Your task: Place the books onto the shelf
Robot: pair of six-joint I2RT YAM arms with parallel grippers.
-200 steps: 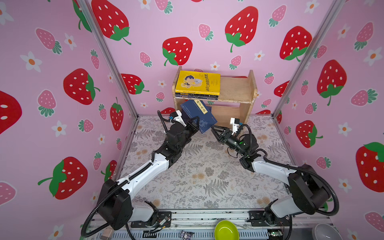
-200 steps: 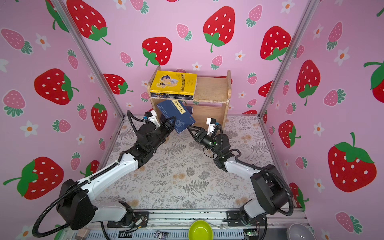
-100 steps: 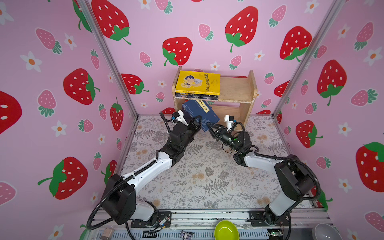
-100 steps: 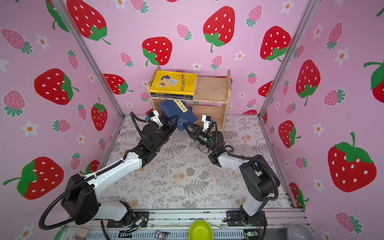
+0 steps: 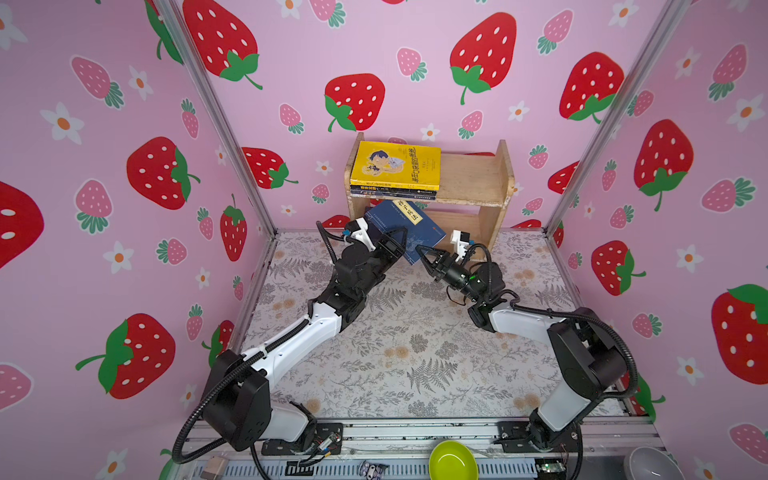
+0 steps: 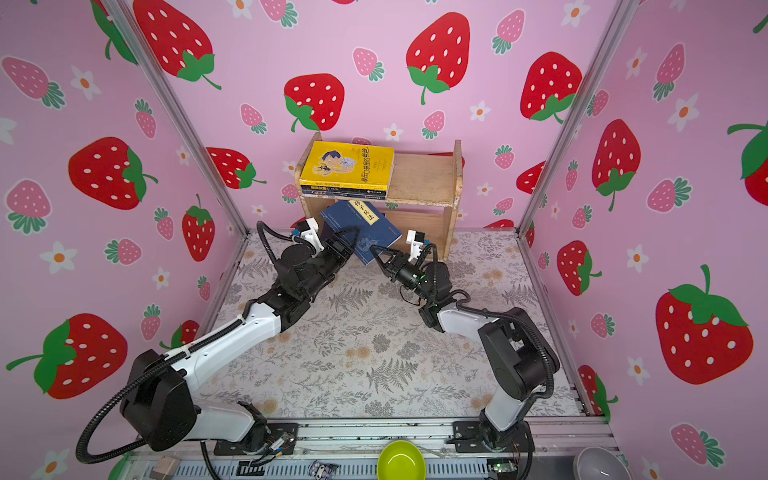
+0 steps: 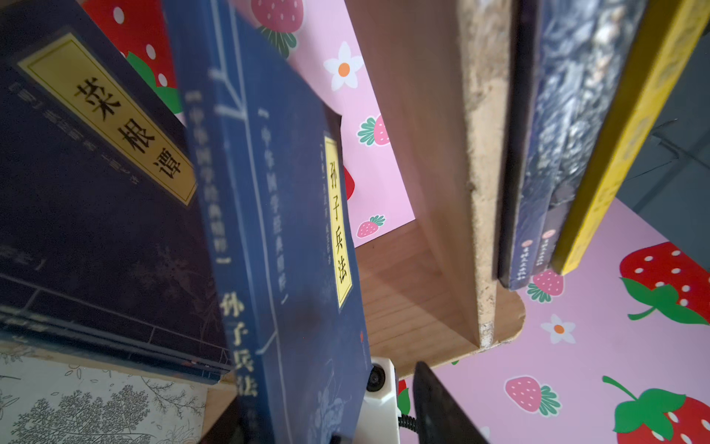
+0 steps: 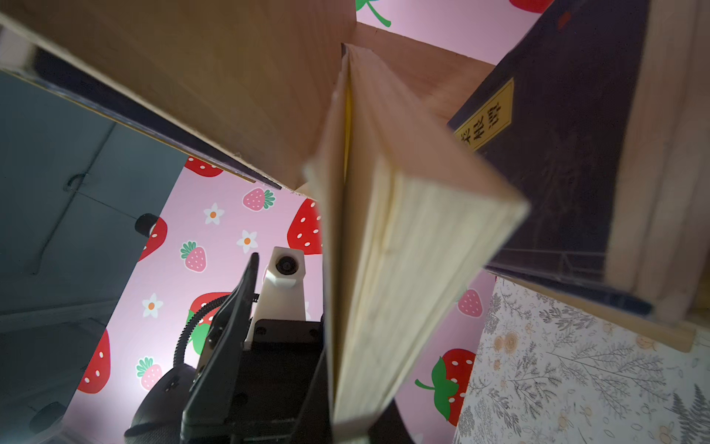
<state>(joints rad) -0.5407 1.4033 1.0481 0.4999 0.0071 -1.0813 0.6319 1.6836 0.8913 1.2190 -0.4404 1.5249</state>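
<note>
In both top views a navy book with a yellow label (image 5: 401, 226) (image 6: 357, 226) hangs tilted in front of the lower tier of the wooden shelf (image 5: 473, 174) (image 6: 424, 176). My right gripper (image 5: 422, 251) (image 8: 357, 419) is shut on its lower page edge (image 8: 384, 269). My left gripper (image 5: 395, 245) (image 7: 326, 399) straddles the book's spine side, open, with one finger (image 7: 442, 415) standing apart from the cover (image 7: 276, 230). A yellow cartoon book (image 5: 395, 164) lies on dark books (image 5: 392, 192) on the top tier. More navy books (image 7: 96, 192) (image 8: 557, 153) lie stacked on the lower tier.
Pink strawberry walls close in on three sides, and the shelf stands against the back wall. A floral mat (image 5: 415, 340) covers the floor. A green bowl (image 5: 452, 461) and a grey bowl (image 5: 652, 465) sit beyond the front rail.
The navy book is still in front of the shelf's lower tier. My right gripper has closed on its lower edge and my left gripper has opened off it.
</note>
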